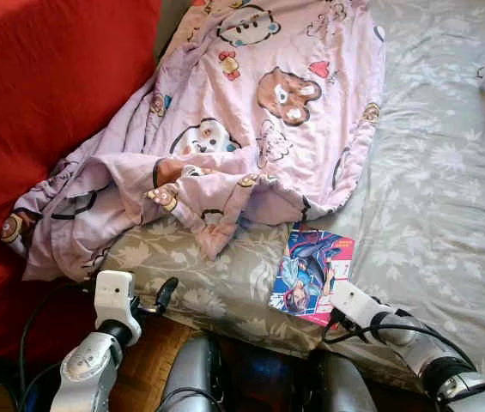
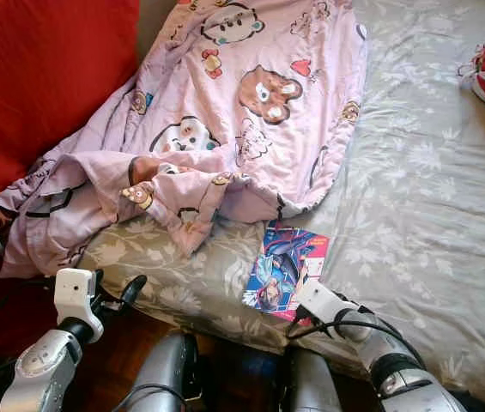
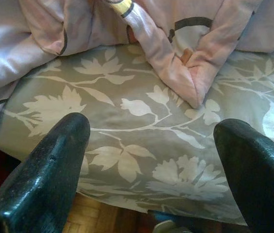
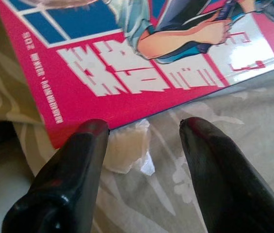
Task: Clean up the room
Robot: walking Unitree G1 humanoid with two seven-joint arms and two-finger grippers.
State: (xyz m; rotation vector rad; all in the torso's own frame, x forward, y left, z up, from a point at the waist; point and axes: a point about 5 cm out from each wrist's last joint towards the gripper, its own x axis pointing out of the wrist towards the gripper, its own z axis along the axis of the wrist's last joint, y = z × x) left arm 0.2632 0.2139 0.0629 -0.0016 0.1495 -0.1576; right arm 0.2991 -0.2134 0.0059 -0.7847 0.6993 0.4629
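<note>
- My right claw (image 4: 144, 160): fingers spread, at the near edge of the glossy pink-and-blue comic book (image 1: 312, 273), over a crumpled white scrap (image 4: 124, 148).
- My left claw (image 3: 151, 160): spread, near the grey leaf-print bed sheet (image 1: 431, 172) edge.
- Pink cartoon-bear blanket (image 1: 251, 112): heaped far left.

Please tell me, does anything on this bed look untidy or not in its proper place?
Yes. The pink cartoon-print blanket lies crumpled in a heap, spilling against the red sofa. A glossy comic book lies near the edge of the grey floral bedsheet, with the open right gripper at its edge. The open left gripper faces the bed's edge.
</note>
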